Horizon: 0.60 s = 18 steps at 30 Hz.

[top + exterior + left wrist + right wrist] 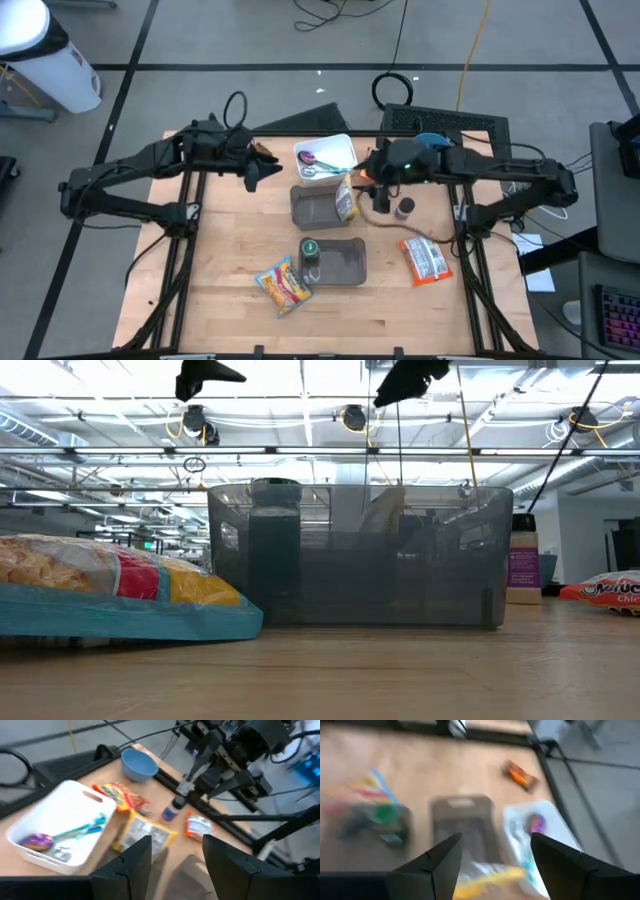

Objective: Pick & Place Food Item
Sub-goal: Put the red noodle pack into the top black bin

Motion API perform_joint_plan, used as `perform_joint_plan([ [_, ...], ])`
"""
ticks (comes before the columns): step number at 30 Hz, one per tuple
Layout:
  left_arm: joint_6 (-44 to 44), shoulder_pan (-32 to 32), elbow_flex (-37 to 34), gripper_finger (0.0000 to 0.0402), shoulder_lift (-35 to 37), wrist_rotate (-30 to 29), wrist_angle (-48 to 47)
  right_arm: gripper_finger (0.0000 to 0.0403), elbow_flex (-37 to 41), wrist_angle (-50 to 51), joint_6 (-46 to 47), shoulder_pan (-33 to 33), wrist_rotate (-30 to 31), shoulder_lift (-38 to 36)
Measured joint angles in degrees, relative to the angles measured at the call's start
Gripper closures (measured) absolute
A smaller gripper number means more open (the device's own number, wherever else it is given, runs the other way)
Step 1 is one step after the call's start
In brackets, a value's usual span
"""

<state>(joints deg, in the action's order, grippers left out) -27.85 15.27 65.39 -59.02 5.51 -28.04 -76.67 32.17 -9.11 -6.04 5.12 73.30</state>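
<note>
The food item, a yellow-and-white bag (345,200), leans in the far grey bin (316,207), its upper end against the bin's right wall. It shows too in the left wrist view (145,834) and the right wrist view (487,876). My right gripper (368,180) hangs open above and just right of the bag, nothing between its fingers (492,850). My left gripper (260,172) hovers open and empty (172,845) left of the white tray (325,155). Both grippers are high over the table in the low view, the left gripper (205,378) and the right gripper (405,380).
A second grey bin (338,262) nearer the front holds a green-lidded jar (310,250). A chips bag (283,285) lies at the front left, a red-and-white bag (425,260) at the right. A small bottle (404,208) and a blue bowl (430,140) stand near the right arm.
</note>
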Motion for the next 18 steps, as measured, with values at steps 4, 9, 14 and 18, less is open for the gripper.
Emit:
perform_joint_plan([
  [4,6.28,2.96,0.0,0.0218,0.65,0.37,-1.25,0.0172,-5.36,10.1,-0.96,1.65,8.83,6.08],
  [9,11.25,7.89,0.05,0.0218,0.97,4.21,-4.3,0.0178,-8.25,18.52,5.12,1.81,10.26,13.18],
  [14,15.77,12.28,0.04,0.0218,1.02,10.07,-8.42,0.0181,-8.39,22.98,10.53,1.51,15.15,18.02],
  [18,18.44,14.71,0.02,0.0218,0.96,11.87,-11.17,0.0181,-8.39,25.35,13.5,0.05,15.82,20.71],
])
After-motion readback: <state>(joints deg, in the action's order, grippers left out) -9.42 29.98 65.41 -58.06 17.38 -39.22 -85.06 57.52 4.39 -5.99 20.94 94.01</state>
